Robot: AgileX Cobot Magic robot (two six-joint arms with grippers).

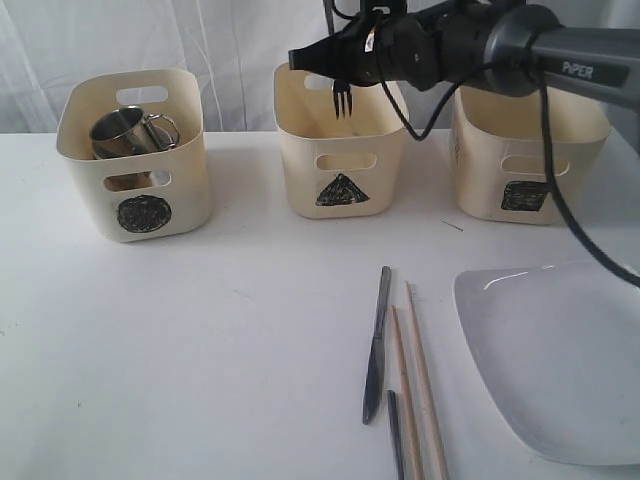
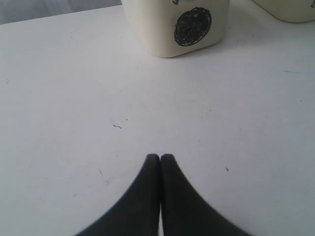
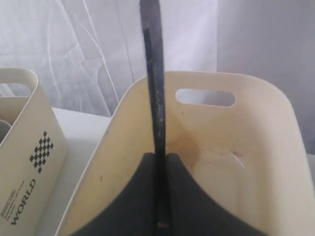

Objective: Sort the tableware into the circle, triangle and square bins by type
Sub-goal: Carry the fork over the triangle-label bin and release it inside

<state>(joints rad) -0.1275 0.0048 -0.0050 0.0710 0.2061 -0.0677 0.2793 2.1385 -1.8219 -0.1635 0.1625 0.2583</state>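
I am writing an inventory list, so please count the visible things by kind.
Bins: 3
Mug: 1
Fork: 1
Knife: 1
Chopsticks: 2
Plate: 1
Dark utensil, cut off, kind unclear: 1
Total: 10

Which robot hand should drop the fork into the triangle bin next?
The right hand. It is shut on the fork, holding it tines down over the triangle bin. The left hand is shut on nothing, over the table near the circle bin.
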